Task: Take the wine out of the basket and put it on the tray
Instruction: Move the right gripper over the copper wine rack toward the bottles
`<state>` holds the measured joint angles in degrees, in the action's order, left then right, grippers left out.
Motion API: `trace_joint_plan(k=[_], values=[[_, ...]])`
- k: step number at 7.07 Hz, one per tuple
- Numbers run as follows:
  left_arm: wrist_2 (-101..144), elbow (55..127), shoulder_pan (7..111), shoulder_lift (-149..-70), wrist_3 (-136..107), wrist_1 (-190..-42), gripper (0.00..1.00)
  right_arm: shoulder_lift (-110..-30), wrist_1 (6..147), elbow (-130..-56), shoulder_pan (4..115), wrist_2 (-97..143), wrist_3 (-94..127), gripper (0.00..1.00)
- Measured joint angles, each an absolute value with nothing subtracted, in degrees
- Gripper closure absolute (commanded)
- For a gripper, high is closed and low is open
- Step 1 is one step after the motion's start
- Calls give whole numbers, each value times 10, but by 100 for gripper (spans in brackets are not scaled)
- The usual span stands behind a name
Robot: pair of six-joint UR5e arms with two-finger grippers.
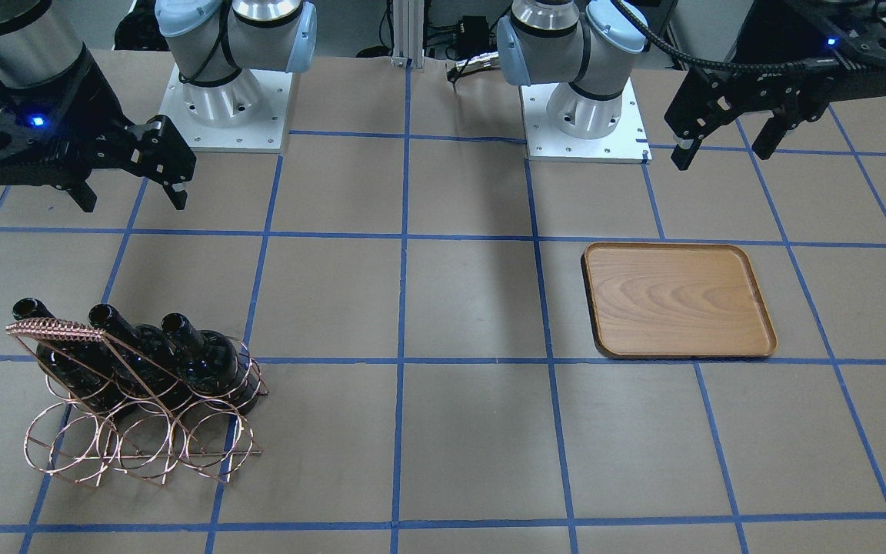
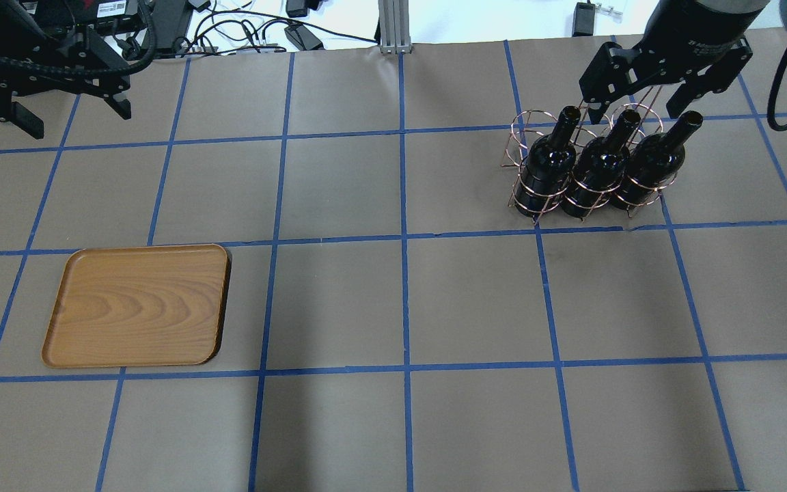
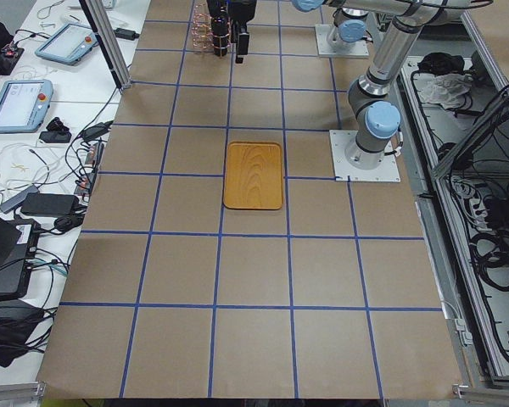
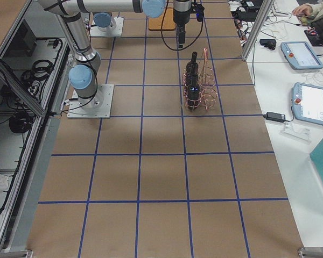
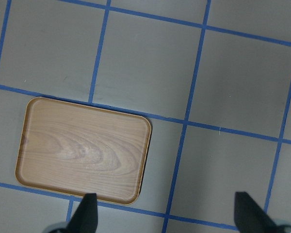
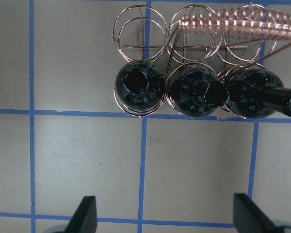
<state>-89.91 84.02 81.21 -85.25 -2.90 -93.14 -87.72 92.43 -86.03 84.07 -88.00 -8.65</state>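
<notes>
Three dark wine bottles (image 2: 597, 166) stand in one row of a copper wire basket (image 2: 523, 128); its other row of rings is empty. The wooden tray (image 2: 137, 304) lies empty on the other side of the table. My right gripper (image 2: 631, 106) is open and empty, hovering high beside the basket; its wrist view looks down on the bottle tops (image 6: 138, 87), with its fingertips (image 6: 87, 213) apart. My left gripper (image 2: 78, 121) is open and empty, high up, with the tray (image 5: 82, 150) below in its wrist view.
The table is brown paper with a blue tape grid. The two arm bases (image 1: 231, 115) stand at the robot's side. Cables and tablets (image 3: 17, 102) lie beyond the far table edge, along with an aluminium post (image 2: 390, 27).
</notes>
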Motion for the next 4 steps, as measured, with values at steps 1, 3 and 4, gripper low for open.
trace_joint_plan(k=[1,3,4], values=[[-899,840,812,-853,-29,-932,0,-858,952,-861,822,-880,-98,0],[-899,840,812,-853,-29,-932,0,-815,994,-862,801,-883,-110,0],[-899,840,812,-853,-29,-932,0,-788,1018,-863,799,-882,-109,0]])
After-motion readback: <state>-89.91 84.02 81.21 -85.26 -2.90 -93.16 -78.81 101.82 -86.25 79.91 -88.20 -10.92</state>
